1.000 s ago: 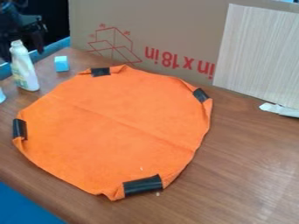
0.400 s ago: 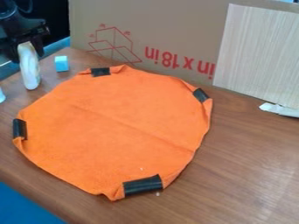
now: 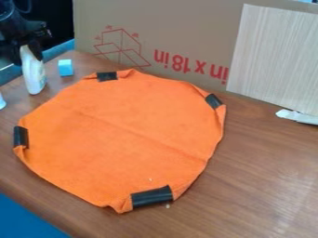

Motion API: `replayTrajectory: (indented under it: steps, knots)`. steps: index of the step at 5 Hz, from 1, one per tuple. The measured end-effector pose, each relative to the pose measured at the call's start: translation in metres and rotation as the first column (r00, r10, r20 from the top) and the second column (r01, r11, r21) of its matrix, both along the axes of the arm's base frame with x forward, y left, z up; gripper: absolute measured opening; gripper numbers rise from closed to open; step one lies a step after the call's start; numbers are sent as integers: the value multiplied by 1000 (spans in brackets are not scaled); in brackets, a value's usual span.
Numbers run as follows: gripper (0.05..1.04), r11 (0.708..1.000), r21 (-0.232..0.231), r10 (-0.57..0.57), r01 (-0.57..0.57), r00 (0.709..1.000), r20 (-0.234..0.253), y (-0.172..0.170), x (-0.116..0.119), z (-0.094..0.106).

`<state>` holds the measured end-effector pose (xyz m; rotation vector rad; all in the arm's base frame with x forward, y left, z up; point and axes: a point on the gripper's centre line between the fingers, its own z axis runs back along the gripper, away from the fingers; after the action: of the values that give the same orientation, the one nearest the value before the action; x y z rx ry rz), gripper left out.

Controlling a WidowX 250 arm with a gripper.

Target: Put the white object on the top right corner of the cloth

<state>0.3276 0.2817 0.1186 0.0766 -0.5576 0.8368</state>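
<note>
The black gripper (image 3: 27, 52) is at the upper left, shut on the upper part of a white bottle (image 3: 33, 74). The bottle stands roughly upright, its top leaning slightly left, and the fingers hide part of its neck. To its right lies the orange cloth (image 3: 124, 135), spread over the table with dark tape on its folded edges. The bottle is apart from the cloth, beyond its upper left edge.
A light blue cube (image 3: 66, 68) sits just right of the bottle. Part of another white thing (image 3: 2, 102) shows at the left edge. A cardboard wall (image 3: 186, 28) and a pale panel (image 3: 273, 56) stand behind the table (image 3: 261, 176).
The gripper has come down around the bottle and closed on it. The bottle has turned, its broader side showing at first, and shifted slightly right. The cloth and cube have stayed put.
</note>
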Motion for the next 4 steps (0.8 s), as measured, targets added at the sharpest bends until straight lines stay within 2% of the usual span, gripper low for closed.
replayTrajectory:
  steps: [1, 2, 3, 4]
  knots:
    - [525, 995, -5, -98, 98, 995, 8, -10, 3, 7]
    - [525, 961, -15, -277, 277, 961, 14, -35, 9, 21]
    - [525, 918, 34, -397, 396, 917, 33, -63, 16, 45]
    - [525, 856, -1, -516, 517, 856, 27, -91, 21, 46]
